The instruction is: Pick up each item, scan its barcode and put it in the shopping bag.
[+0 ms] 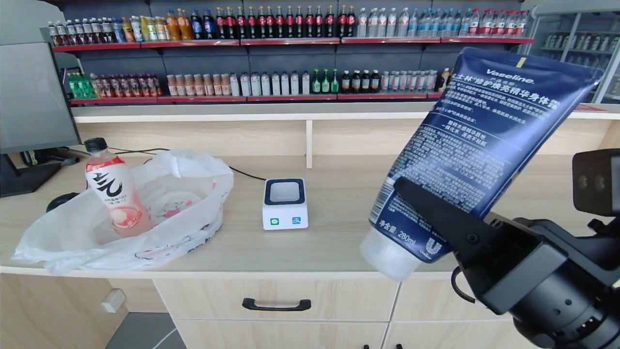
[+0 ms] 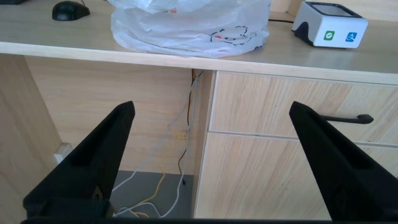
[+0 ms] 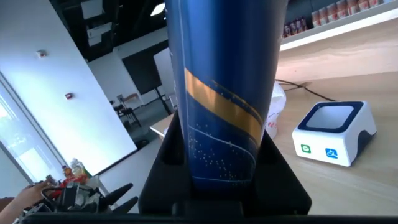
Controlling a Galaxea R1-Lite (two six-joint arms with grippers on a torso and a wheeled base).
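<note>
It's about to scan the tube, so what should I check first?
1. Grip: right gripper shut on tube: ok.
2. Window of scanner uncovered: ok.
3. Tube over scanner: not ok, it hangs off to the right.
4. Barcode turned to scanner: cannot tell.
5. Mouth of bag open, room beside bottle: ok.
6. Path: left gripper open, below counter: ok.

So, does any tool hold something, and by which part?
The right tool grips the blue tube near its cap; the left tool holds nothing.
</note>
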